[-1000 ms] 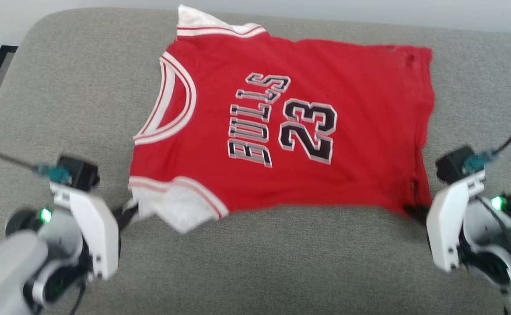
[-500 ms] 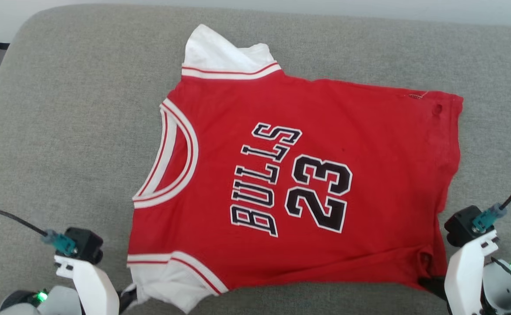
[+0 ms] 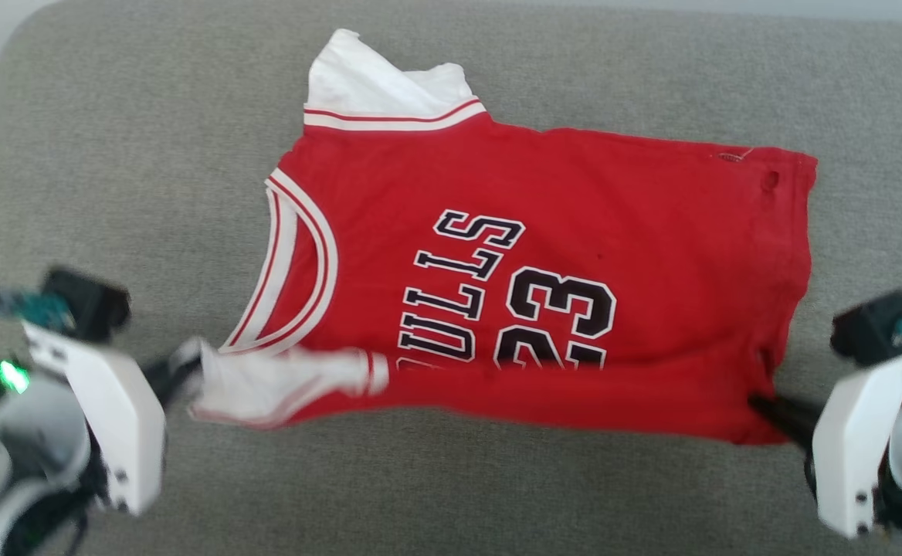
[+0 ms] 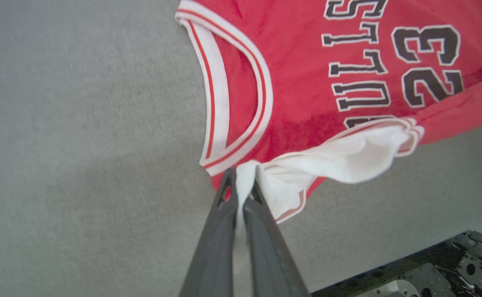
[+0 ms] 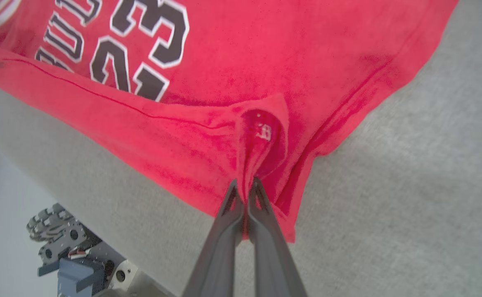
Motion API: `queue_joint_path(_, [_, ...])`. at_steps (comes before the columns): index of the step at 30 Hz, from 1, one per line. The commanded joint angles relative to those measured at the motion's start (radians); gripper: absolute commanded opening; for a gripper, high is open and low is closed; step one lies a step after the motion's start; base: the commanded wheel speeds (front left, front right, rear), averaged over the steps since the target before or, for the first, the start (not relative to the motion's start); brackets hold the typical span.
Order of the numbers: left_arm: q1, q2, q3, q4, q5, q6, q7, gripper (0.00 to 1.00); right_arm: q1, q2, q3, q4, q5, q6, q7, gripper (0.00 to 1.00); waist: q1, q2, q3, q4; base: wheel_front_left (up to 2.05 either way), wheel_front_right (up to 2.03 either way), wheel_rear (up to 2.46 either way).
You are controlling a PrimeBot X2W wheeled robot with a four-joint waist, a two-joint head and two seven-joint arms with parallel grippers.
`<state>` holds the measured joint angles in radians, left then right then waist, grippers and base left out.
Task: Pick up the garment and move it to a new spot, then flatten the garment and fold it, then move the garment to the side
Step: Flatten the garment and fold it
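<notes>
Garment (image 3: 559, 255): print-up on grey cushion (image 3: 134, 177), stretched between both fingertips, near edge raised
Left gripper (image 4: 243, 175): fingers pinched on white sleeve (image 4: 348, 156)
Right gripper (image 5: 245, 185): fingers pinched on red hem (image 5: 261, 136)
Status: flattened, apparently; first fold likely starting; side move outstanding

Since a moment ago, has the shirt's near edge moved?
Yes. The left hand and right hand drew the near edge toward the far sleeve; it now hides the bottom of the lettering, bare before.
</notes>
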<state>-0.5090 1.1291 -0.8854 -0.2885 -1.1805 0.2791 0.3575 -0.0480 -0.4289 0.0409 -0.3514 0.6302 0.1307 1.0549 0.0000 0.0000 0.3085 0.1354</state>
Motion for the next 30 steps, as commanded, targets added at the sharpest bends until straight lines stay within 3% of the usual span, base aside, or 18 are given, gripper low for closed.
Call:
queue_joint_path(1, [-0.046, -0.001, 0.015, 0.011, 0.024, -0.015, 0.007, 0.0, -0.036, 0.016, -0.008, -0.009, -0.016, 0.0, -0.014, 0.0, 0.0, 0.0, 0.007, -0.007, 0.0, 0.0, 0.0])
queue_joint_path(8, [-0.224, -0.056, 0.033, 0.148, 0.127, -0.116, 0.035, 0.0, -0.212, 0.053, 0.002, 0.066, -0.075, 0.0, -0.063, 0.0, 0.0, 0.0, 0.039, -0.036, 0.0, 0.0, 0.0])
queue_joint_path(19, [-0.434, -0.285, -0.014, 0.553, 0.209, -0.319, 0.018, 0.0, -0.427, 0.061, 0.109, 0.316, -0.127, 0.0, -0.159, 0.0, 0.0, 0.0, 0.103, -0.057, 0.0, 0.0, 0.0])
queue_joint_path(29, [-0.478, -0.415, -0.063, 0.849, 0.18, -0.394, 0.024, 0.0, -0.512, 0.076, 0.217, 0.487, -0.118, 0.0, -0.215, 0.0, 0.0, 0.0, 0.123, -0.077, 0.0, 0.0, 0.0])
queue_joint_path(30, [-0.479, -0.432, -0.066, 0.9, 0.163, -0.399, 0.027, 0.41, -0.521, 0.078, 0.231, 0.514, -0.115, 0.0, -0.217, 0.27, 0.0, 0.0, 0.121, -0.08, 0.0, 0.0, 0.0])
